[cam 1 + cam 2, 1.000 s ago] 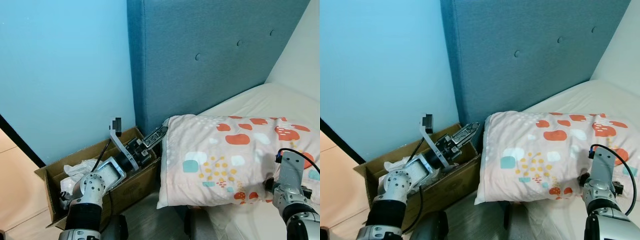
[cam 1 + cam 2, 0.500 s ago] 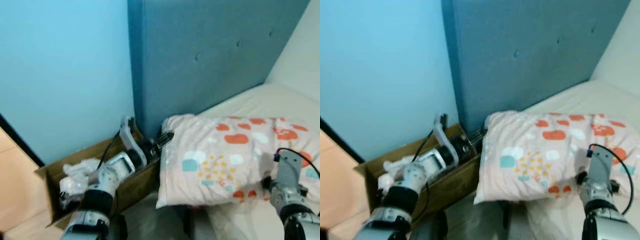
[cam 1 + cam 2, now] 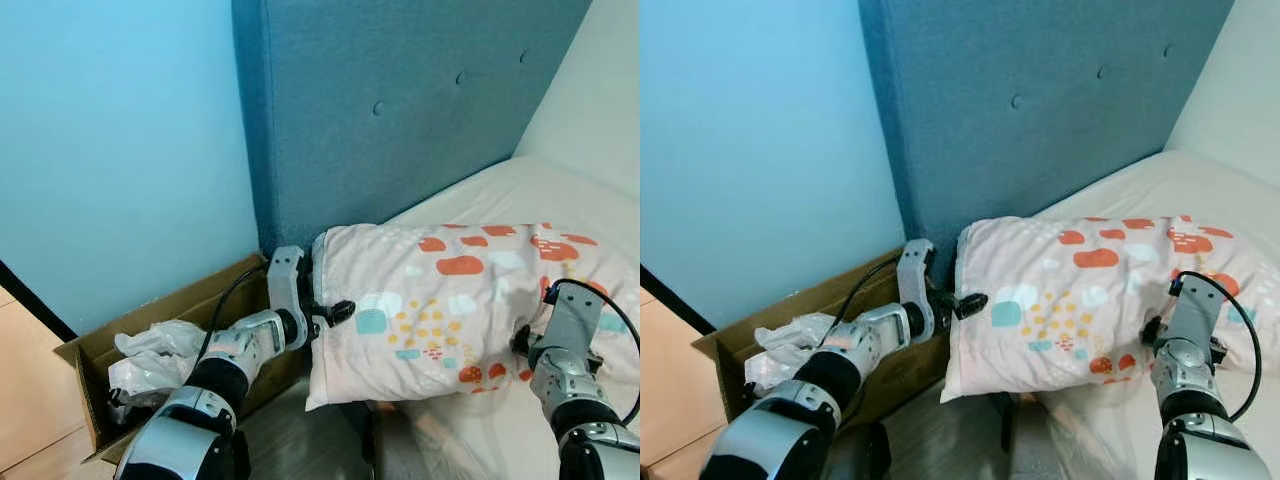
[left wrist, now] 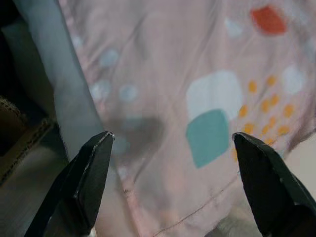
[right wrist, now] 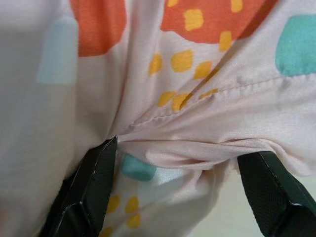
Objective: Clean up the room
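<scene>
A pink pillow with orange, teal and yellow patches lies on the bed, its left end hanging past the mattress edge. My left gripper is open at that left end, one black fingertip lying against the fabric. In the left wrist view the pillow sits just ahead of the spread fingers. My right gripper is open at the pillow's lower right edge. Bunched seam fabric sits between its wide-apart fingers. Its silver wrist stands beside the pillow.
A padded blue headboard rises behind the pillow, with a light blue wall to its left. An open cardboard box holding crumpled white wrapping stands on the floor beside the bed. The cream mattress stretches right.
My left gripper swung from above the cardboard box over to the pillow's left end. The camera shifted slightly. The right gripper stayed at the pillow's lower right edge.
</scene>
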